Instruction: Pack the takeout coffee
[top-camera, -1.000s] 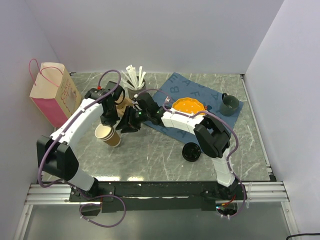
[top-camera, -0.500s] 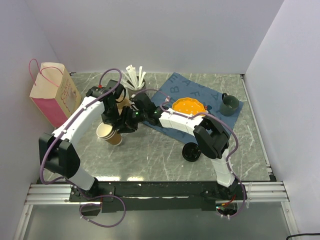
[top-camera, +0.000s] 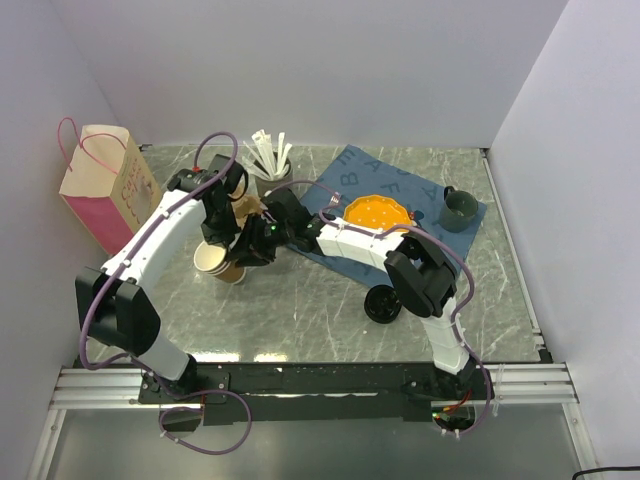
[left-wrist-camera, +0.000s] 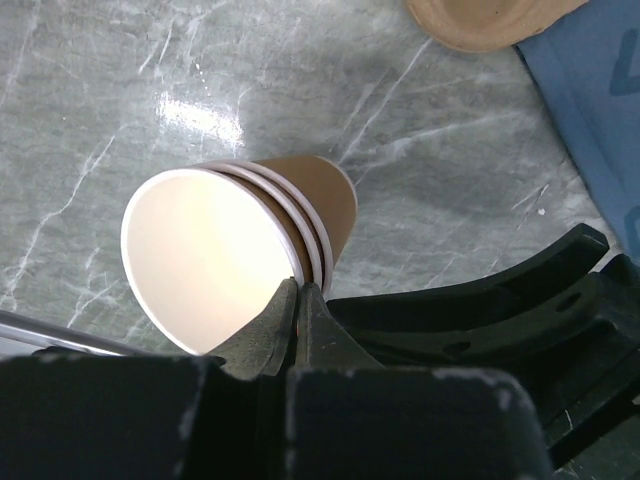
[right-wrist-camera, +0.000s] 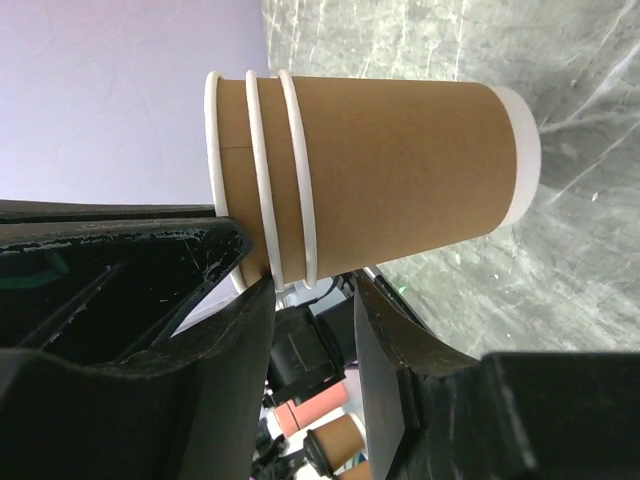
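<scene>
Pinching cup stack (left-wrist-camera: 215, 255) rim, left claw (left-wrist-camera: 300, 289).

Bright, even overhead light fills the top view, with soft shadows on the desk (top-camera: 300, 310). In the left wrist view a white glare patch sits upper left, and the near fingers (left-wrist-camera: 268, 330) are dark and blurred.

Kraft-brown takeout coffee (top-camera: 247, 207) sits mostly hidden beside the blue cloth (top-camera: 400, 185).

The blue cloth mat (top-camera: 345, 172) at the back of the table carries scattered dark blue capital letters, A, F and B among them. Print on the pink-and-kraft paper bag (top-camera: 105, 190) is too small to read.
</scene>
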